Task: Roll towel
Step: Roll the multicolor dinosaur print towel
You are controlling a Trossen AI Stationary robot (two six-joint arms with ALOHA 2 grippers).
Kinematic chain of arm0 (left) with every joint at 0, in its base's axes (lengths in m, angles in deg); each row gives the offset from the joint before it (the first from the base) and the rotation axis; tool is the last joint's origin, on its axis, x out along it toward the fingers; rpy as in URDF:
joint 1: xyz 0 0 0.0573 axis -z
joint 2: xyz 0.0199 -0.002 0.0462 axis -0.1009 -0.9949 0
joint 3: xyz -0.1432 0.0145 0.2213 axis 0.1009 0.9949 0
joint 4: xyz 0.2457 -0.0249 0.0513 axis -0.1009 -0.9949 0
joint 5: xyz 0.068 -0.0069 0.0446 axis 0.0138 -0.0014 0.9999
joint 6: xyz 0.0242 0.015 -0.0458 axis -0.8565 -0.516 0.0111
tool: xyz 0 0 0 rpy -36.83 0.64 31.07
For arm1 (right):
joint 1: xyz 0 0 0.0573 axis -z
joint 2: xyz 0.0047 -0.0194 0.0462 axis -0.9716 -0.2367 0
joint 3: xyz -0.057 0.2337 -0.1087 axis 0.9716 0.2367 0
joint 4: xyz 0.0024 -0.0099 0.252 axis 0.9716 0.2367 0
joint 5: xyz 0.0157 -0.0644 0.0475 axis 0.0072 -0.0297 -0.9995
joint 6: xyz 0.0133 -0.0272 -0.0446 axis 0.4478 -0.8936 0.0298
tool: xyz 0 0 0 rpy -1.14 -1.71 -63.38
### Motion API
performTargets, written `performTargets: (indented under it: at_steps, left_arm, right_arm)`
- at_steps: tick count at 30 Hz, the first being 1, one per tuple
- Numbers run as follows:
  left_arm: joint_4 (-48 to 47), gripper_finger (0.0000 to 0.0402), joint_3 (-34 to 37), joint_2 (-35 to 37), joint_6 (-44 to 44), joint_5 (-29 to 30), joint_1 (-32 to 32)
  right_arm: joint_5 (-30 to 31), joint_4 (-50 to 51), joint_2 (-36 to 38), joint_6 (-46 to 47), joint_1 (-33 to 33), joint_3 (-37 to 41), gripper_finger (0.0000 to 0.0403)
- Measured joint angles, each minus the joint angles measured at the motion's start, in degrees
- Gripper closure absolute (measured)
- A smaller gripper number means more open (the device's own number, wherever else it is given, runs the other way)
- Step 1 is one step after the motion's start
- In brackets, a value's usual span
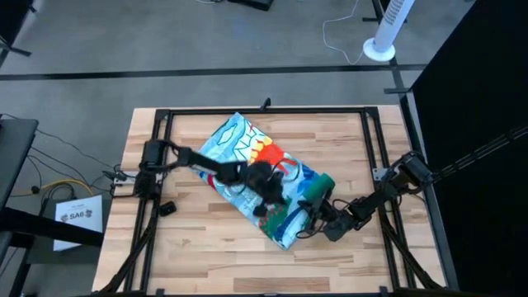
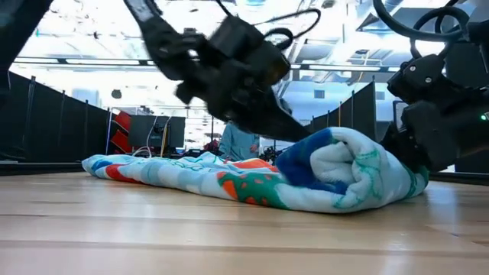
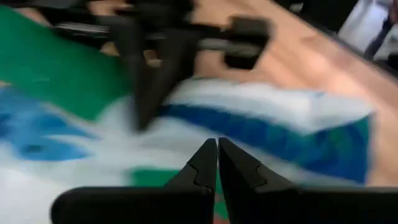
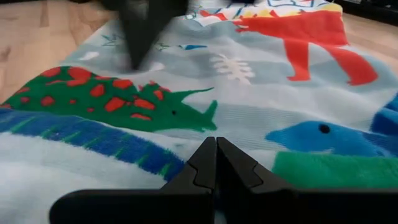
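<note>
Across the middle of the wooden table (image 1: 206, 247), the towel (image 1: 247, 153) is being displayed diagonally, flat at its far end and rolled into a thick bundle (image 2: 348, 172) at its near right end. Above the flat part just beside the roll, the left gripper (image 1: 268, 198) is being held with both fingers (image 3: 208, 168) pressed together, nothing gripped. Against the roll's right end, the right gripper (image 1: 318, 221) is being held, fingers (image 4: 227, 165) likewise closed and empty, the towel lying directly ahead.
</note>
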Motion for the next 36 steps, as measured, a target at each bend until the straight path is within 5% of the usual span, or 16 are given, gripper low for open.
performTargets:
  at_steps: [5, 10, 20, 36]
  left_arm:
    - [-10.22, 0.0391, -10.73, -4.37, -8.73, -3.48, -5.28]
    - [-18.57, 0.0328, -19.65, -9.6, -12.82, -7.03, -6.8]
    - [-17.05, 0.0199, -21.59, -12.2, -18.41, -8.64, -3.17]
    - [-13.82, 0.0184, -21.78, -13.84, -19.44, -3.56, -2.45]
  right_arm:
    - [-0.63, 0.07, -0.04, 3.48, -0.84, 0.02, 0.0403]
    - [-1.09, -0.35, -0.07, 5.26, -1.65, 0.0, 0.0403]
    - [-1.59, -0.5, -0.09, 5.5, -0.6, -0.13, 0.0403]
    - [-1.6, -0.63, -0.15, 6.42, -1.04, -0.15, 0.0403]
